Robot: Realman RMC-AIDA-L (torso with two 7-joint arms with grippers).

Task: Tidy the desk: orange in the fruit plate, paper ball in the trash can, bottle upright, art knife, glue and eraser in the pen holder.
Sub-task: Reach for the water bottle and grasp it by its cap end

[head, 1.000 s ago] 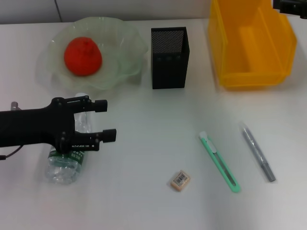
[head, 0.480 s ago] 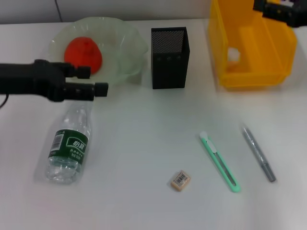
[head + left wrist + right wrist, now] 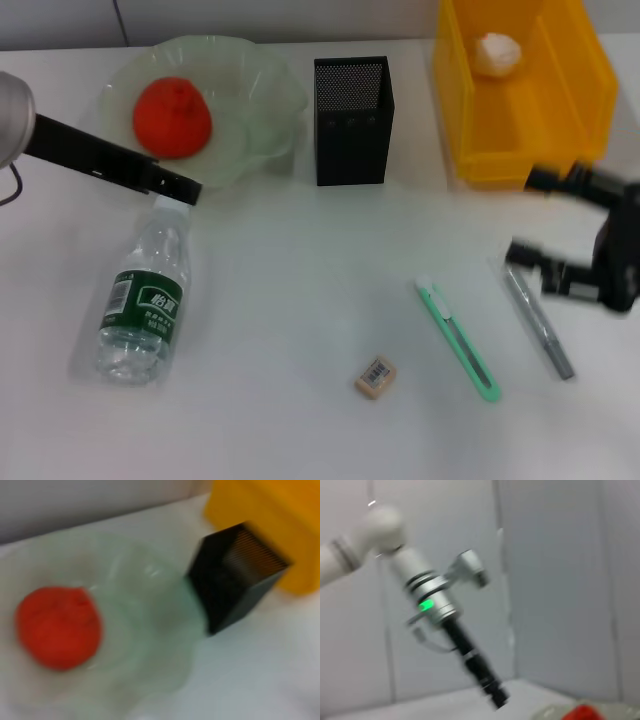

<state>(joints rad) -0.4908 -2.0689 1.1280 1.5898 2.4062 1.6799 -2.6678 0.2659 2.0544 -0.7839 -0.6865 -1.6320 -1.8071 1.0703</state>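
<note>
The orange [image 3: 172, 117] lies in the pale green fruit plate [image 3: 270, 90]; both also show in the left wrist view, orange [image 3: 57, 627] and plate [image 3: 150, 630]. The paper ball [image 3: 497, 52] lies in the yellow bin [image 3: 575, 100]. The clear bottle [image 3: 145, 300] lies on its side at the left. The green art knife [image 3: 457, 338], the eraser [image 3: 376, 377] and a grey pen-shaped stick [image 3: 538, 320] lie on the table. The black mesh pen holder [image 3: 352, 120] stands at the back middle. My left gripper [image 3: 185, 190] hovers just past the bottle's cap, by the plate. My right gripper [image 3: 522, 215] is open and empty above the stick's upper end.
The yellow bin [image 3: 270, 520] stands right of the pen holder [image 3: 235, 575]. The right wrist view shows my left arm [image 3: 445, 620] against the wall, with the orange [image 3: 582, 712] low in the picture.
My left gripper has left the bottle and moved back toward the plate. My right gripper has come down from the bin to above the grey stick. The paper ball now lies in the bin.
</note>
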